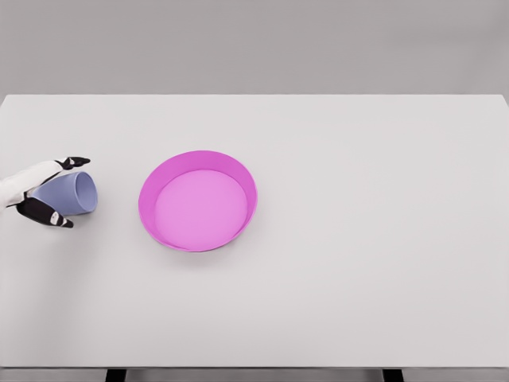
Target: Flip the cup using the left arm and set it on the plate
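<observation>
Looking from above, I see the white table (358,239) filling almost the whole frame, from its far edge in the upper part down to the near edge at the bottom. A little left of the centre sits the pink plate (198,161), round and shallow, with a raised rim and nothing inside it.

At the left edge of the frame, at middle height, lies the cup (70,193), pale blue-violet. It is on its side: its long axis runs nearly left to right across the picture, and the end that looks wider, probably the open mouth, points right, toward the plate. The cup is apart from the plate, with a strip of bare table between them.

The left hand (40,191) comes in from the left edge and is around the narrow end of the cup. One dark fingertip (76,161) shows above the cup and other fingers (48,215) curl below it, so the hand seems to pinch the cup between them. I cannot tell how firm this hold is. The right arm is not visible.

In my judgement, the coming move depends on this axis: the hand must turn the cup upright, then carry it to the right onto the plate.
</observation>
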You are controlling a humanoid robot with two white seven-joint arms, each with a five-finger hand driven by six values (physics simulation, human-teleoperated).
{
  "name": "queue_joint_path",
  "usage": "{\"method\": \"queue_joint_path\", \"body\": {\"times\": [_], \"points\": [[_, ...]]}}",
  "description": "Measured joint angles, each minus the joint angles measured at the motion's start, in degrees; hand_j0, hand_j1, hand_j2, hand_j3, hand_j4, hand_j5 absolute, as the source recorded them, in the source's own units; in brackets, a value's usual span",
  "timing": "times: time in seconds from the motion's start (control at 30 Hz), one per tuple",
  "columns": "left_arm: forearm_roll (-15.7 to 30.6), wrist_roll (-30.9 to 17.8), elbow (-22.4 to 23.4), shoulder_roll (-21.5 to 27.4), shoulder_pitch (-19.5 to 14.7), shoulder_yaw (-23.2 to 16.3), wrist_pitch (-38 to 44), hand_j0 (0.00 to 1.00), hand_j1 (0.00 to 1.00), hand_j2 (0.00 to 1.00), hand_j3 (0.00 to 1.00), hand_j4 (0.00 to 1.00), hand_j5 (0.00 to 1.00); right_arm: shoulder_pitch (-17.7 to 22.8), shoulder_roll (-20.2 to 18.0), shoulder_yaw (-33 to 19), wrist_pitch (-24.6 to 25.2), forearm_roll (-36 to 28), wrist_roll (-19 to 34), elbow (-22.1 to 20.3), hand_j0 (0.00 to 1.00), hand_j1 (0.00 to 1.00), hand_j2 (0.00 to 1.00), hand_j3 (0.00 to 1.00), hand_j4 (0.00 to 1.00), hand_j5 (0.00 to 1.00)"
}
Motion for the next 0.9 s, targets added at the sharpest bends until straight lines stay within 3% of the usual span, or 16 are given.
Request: {"method": "queue_joint_path", "body": {"times": [0.2, 0.4, 0.6, 0.9], "points": [[0.0, 0.0, 0.2, -1.0, 0.1, -0.1, 1.6, 0.90, 0.90, 0.90, 0.90, 0.90, 0.90, 0.0, 0.0, 0.0, 0.0, 0.0, 0.0, 0.0, 1.00, 1.00, 1.00, 1.00, 1.00, 1.00], [0.1, 0.2, 0.5, -1.4, 0.2, 0.0, 2.5, 0.68, 0.68, 0.68, 0.68, 0.68, 0.68, 0.0, 0.0, 0.0, 0.0, 0.0, 0.0, 0.0, 1.00, 1.00, 1.00, 1.00, 1.00, 1.00], [1.2, 0.6, 0.4, -1.6, 0.4, 0.1, 2.5, 0.61, 0.61, 0.61, 0.61, 0.61, 0.61, 0.0, 0.0, 0.0, 0.0, 0.0, 0.0, 0.0, 1.00, 1.00, 1.00, 1.00, 1.00, 1.00], [13.0, 1.0, -0.6, -1.1, -0.5, 3.4, -13.5, 0.54, 0.54, 0.54, 0.54, 0.54, 0.54, 0.0, 0.0, 0.0, 0.0, 0.0, 0.0, 0.0, 1.00, 1.00, 1.00, 1.00, 1.00, 1.00]]}}
